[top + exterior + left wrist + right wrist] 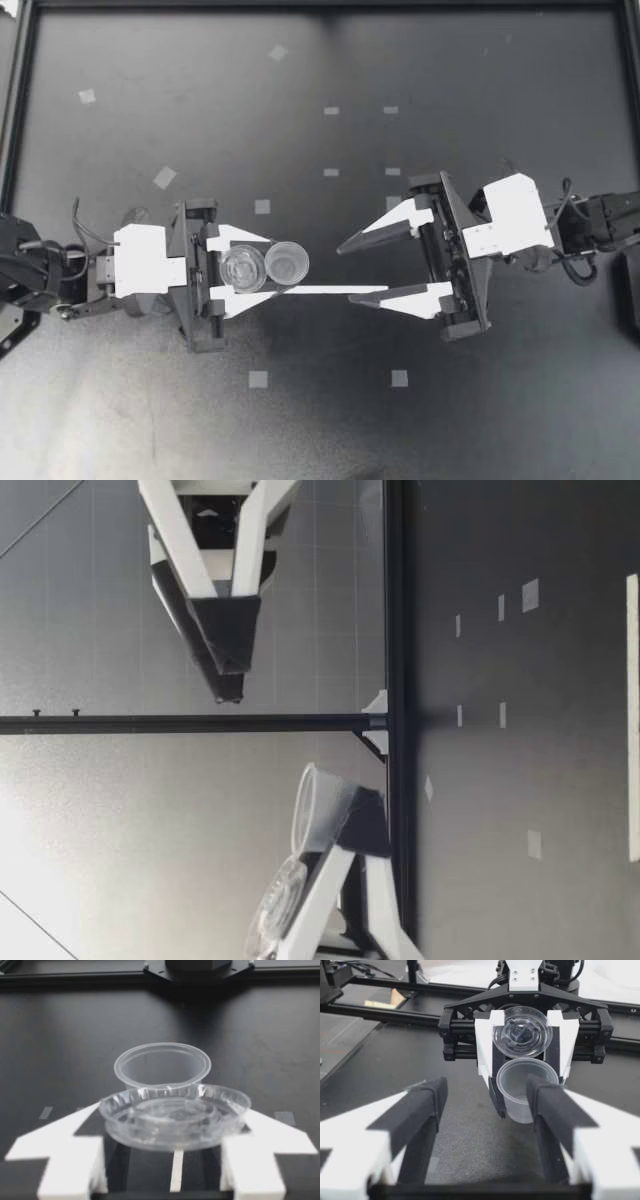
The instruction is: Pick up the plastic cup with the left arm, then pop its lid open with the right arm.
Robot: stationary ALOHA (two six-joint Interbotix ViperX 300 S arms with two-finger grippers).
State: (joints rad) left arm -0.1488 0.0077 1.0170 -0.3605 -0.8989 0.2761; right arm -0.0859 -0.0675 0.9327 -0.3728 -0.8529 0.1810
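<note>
- Clear plastic lid [242, 268] lies flat between the fingers [70, 1160] of my left end effector [272, 266]. That end effector is clenched on a cup, one finger at each side of its body.
- Between those fingertips is the small clear cup [288, 263], mouth up, its rim touching the lid's edge.
- The low view shows the lid [270, 910] and the cup [320, 805] held in the air, clear of the dark tabletop [450, 80].
- My right end effector [346, 273] faces the left one. It is released, fingers spread wide and gripping nothing, and it is also raised off the tabletop.
- Its tips are near the cup but apart from it. In the right wrist view the cup [525, 1087] is ahead of the spread fingers, untouched.
- A white strip [330, 290] lies on the tabletop beneath the gap between the two end effectors. Pale tape squares [262, 207] are scattered around.
</note>
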